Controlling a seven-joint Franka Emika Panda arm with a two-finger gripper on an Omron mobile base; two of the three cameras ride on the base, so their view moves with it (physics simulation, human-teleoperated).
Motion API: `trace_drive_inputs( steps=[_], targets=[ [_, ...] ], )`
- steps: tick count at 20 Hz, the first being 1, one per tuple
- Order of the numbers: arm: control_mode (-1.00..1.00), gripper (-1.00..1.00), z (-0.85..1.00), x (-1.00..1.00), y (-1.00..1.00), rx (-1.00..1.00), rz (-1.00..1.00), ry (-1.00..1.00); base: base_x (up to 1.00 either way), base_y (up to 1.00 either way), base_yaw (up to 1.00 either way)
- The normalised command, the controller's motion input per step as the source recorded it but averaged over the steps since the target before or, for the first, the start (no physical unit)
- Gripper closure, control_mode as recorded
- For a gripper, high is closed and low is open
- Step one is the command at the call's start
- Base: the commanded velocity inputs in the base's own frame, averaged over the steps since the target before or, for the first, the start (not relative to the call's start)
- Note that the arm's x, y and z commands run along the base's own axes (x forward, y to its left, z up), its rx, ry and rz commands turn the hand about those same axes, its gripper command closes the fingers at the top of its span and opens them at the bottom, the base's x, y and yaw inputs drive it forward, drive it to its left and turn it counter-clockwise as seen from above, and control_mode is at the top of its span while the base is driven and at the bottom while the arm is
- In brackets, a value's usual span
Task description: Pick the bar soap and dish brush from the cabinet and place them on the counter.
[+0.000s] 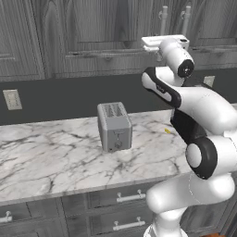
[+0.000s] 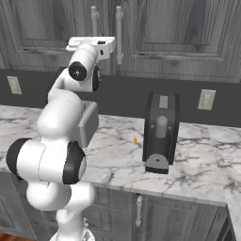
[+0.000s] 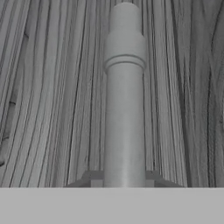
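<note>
1. Left base view: the cabinet (image 1: 92, 37) has its dark grey wood-grain doors shut, so nothing of the task is done yet; by my judgement the work is at its first step, opening a door. The arm reaches up and the gripper (image 1: 163, 45) sits at the lower edge of the doors, under the silver bar handles (image 1: 164, 14). The counter (image 1: 51, 157) carries a toaster (image 1: 115, 126) and a tiny yellow speck (image 1: 167, 131). The bar soap and dish brush are presumably behind the doors.

2. Right base view: the gripper (image 2: 106, 46) is raised to the bottom end of the left silver bar handle (image 2: 94, 19), beside its twin (image 2: 118, 33). A dark coffee machine (image 2: 161, 132) stands on the white marble counter (image 2: 202, 155). Both items remain to be fetched.

3. Hand view: a pale round handle (image 3: 124, 96) runs up the middle against the wood grain of the cabinet (image 3: 43, 87). The finger tips (image 3: 92, 176) press in on either side of it, so the jaws are clamped on the handle.
</note>
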Motion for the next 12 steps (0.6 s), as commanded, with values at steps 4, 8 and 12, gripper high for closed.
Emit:
trace_drive_inputs(
  steps=[4, 8, 12],
  targets=[
    [-1.00, 1.00, 0.07, 0.00, 0.00, -0.06, 0.00, 0.23, 0.00, 0.00, 0.00],
    [-1.00, 1.00, 0.09, -0.11, 0.00, -0.05, 0.00, 0.17, 0.00, 0.00, 0.00],
    [-1.00, 1.00, 0.10, -0.29, -0.02, -0.03, 0.00, 0.07, 0.00, 0.00, 0.00]
  ],
)
